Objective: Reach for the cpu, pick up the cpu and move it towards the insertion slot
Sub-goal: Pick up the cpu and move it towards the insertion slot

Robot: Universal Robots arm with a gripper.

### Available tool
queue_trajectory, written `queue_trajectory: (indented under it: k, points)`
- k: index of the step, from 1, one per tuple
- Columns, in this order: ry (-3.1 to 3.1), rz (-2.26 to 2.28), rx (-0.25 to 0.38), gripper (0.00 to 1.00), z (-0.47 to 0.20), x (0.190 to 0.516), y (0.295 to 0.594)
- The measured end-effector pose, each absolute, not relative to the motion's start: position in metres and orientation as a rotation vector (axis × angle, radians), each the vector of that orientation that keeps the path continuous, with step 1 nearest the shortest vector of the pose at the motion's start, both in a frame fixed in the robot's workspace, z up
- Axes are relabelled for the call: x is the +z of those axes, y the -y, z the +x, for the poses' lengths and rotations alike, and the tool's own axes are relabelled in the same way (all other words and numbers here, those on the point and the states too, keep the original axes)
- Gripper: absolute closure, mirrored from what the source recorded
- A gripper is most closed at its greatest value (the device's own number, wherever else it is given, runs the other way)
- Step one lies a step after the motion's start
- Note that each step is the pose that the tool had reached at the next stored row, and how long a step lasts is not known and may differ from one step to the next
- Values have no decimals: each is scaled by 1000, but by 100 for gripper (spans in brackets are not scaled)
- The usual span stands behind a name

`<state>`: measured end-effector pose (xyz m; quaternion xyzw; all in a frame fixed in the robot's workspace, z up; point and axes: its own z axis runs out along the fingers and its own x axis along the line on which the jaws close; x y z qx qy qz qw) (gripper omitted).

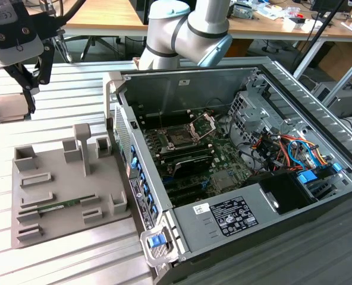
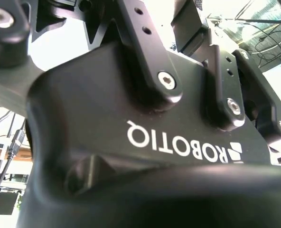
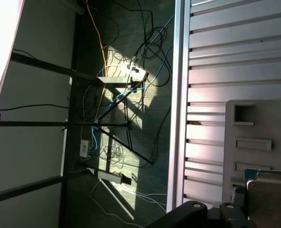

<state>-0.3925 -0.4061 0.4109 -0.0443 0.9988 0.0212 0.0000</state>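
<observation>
cpu point(image 1: 9, 108) held in gripper point(image 1: 20, 100), well apart from insertion slot point(image 1: 180, 138).

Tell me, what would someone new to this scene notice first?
The open computer case dominates the exterior view's right, with its green motherboard bare and the insertion slot uncovered, its load plate raised. At the exterior view's far left, the hand hangs over the slatted table and appears to grip the cpu. Below it, the grey tray holds a memory stick.
</observation>
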Motion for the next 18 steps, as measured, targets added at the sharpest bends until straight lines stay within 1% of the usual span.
queue_trajectory:
  k: [18]
  points:
    - [-3138, -139, 67, 45, -374, 411, 406]
